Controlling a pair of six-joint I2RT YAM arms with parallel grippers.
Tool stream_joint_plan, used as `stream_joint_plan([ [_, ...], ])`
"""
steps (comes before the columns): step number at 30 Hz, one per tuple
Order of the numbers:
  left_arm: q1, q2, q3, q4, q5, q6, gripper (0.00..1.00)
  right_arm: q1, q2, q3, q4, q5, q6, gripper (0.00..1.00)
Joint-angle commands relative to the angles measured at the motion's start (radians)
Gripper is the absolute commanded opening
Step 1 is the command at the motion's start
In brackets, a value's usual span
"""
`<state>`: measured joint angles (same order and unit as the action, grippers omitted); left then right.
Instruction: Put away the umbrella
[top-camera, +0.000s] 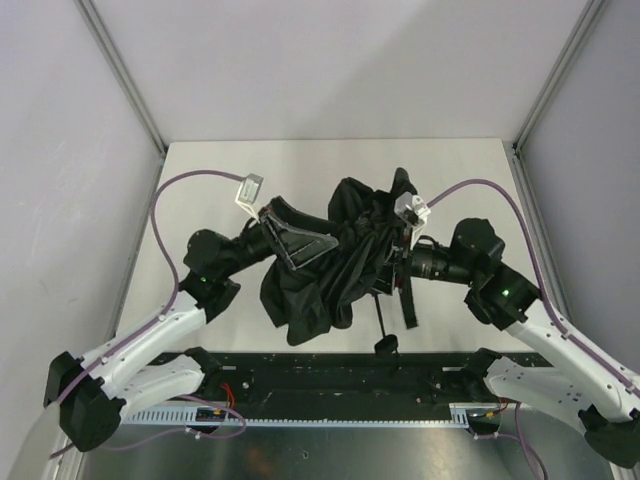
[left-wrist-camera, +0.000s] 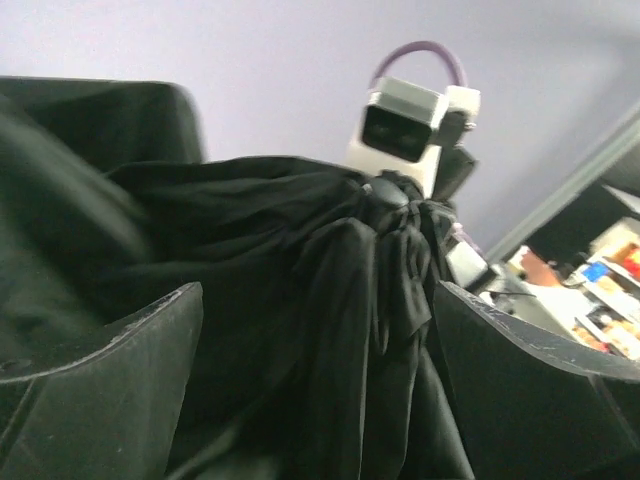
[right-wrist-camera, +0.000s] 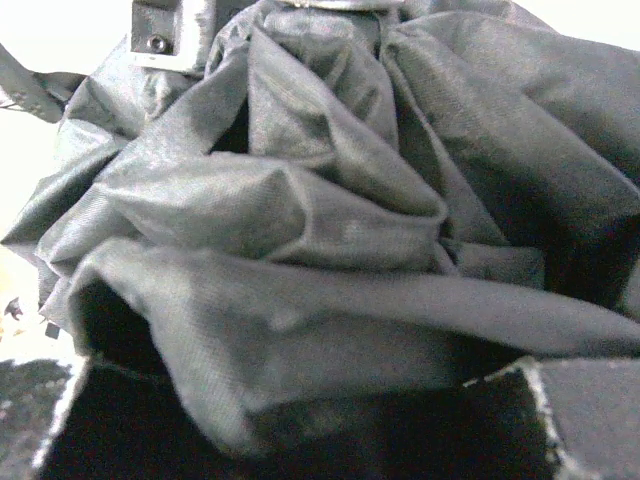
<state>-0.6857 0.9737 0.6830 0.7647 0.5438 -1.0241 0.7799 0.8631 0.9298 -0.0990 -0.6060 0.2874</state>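
The umbrella (top-camera: 335, 265) hangs collapsed above mid-table as a crumpled black heap of fabric. Its thin shaft (top-camera: 380, 315) runs toward the near edge and ends at the small black handle (top-camera: 387, 345). My left gripper (top-camera: 316, 243) is at the heap's left side. In the left wrist view its fingers (left-wrist-camera: 110, 390) stand wide apart and open, with gathered fabric (left-wrist-camera: 340, 300) hanging loosely between them. My right gripper (top-camera: 393, 262) is pushed into the heap's right side. In the right wrist view folds of the umbrella (right-wrist-camera: 300, 230) fill the frame, and the gripper (right-wrist-camera: 300, 425) is shut on a thick fold.
The white table (top-camera: 210, 180) is walled on three sides, with metal posts at the back corners. A black rail (top-camera: 330, 375) runs along the near edge between the arm bases. Purple cables (top-camera: 165, 230) loop above both arms. The right wrist camera (left-wrist-camera: 405, 125) faces the left one.
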Motion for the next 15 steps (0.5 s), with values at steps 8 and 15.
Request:
stream_joint_plan([
  [8,0.143,-0.149,0.280,-0.927,-0.236,0.511,0.99,-0.137,-0.069,0.049,-0.309,0.151,-0.093,0.00],
  [15,0.148,-0.232,0.274,-1.035,-0.344,0.467,0.99,-0.129,0.042,0.135,-0.469,0.389,-0.149,0.00],
])
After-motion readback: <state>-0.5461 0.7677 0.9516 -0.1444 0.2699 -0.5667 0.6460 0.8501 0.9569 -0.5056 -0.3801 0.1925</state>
